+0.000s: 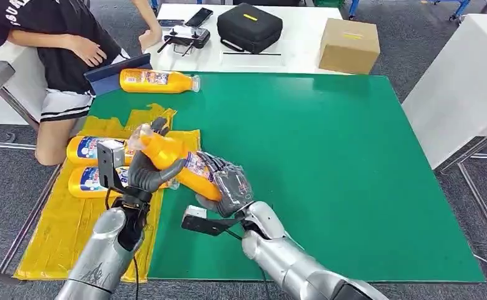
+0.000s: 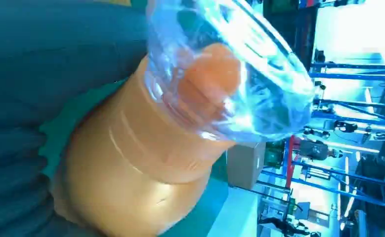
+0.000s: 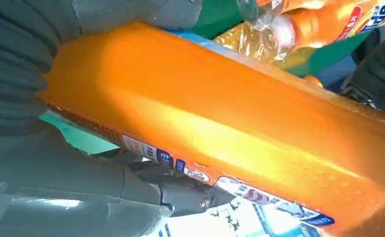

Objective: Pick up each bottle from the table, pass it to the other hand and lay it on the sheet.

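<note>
While both hands (image 1: 165, 169) grip orange bottle (image 1: 178, 159), label print unreadable

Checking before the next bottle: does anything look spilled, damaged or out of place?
No spill or damage shows. The yellow sheet is crumpled and overhangs the table edge; both laid bottles lie at that overhanging edge.

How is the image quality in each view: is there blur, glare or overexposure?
Head view: evenly lit and sharp. Left wrist view: the held bottle is soft and too close, with glare on its clear cap and a blown-out background. Right wrist view: a bright highlight streaks the bottle, and its near end is blurred.
</note>
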Controlling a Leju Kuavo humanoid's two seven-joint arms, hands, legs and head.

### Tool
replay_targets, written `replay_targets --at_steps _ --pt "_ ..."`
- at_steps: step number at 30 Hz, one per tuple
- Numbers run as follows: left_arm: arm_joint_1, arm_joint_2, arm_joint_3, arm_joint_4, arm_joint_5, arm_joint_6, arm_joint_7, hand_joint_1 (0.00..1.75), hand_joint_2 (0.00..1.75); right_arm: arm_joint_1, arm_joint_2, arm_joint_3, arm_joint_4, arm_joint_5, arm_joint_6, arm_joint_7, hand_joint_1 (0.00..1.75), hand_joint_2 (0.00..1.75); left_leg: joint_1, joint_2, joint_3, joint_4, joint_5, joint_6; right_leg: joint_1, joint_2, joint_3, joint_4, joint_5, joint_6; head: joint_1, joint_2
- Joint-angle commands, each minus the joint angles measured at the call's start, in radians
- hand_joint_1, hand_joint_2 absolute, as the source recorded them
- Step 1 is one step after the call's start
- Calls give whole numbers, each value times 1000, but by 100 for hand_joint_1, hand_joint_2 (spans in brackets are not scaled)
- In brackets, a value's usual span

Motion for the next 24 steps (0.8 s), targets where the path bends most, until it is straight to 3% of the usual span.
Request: replay_targets --at_steps 1,20,24 --pt "-86 8 2 35 -2 -4 6 0 175 10 -1 51 68 41 6 -5 175 175 2 -2 7 1 -4 -5 2 -3 8 0 -4 -3 1 0" --pt "-90 -11 -1 76 -2 -19 9 0 175 -14 36 54 36 46 -54 9 175 175 1 -2 5 1 -3 -5 1 -3 6 1 -4 -3 2 0" --pt "-110 -18 -6 90 52 -82 32 0 175 -30 36 35 -36 126 -54 53 175 175 1 -2 3 2 -2 -4 1 -2 3 1 -3 -2 1 0"
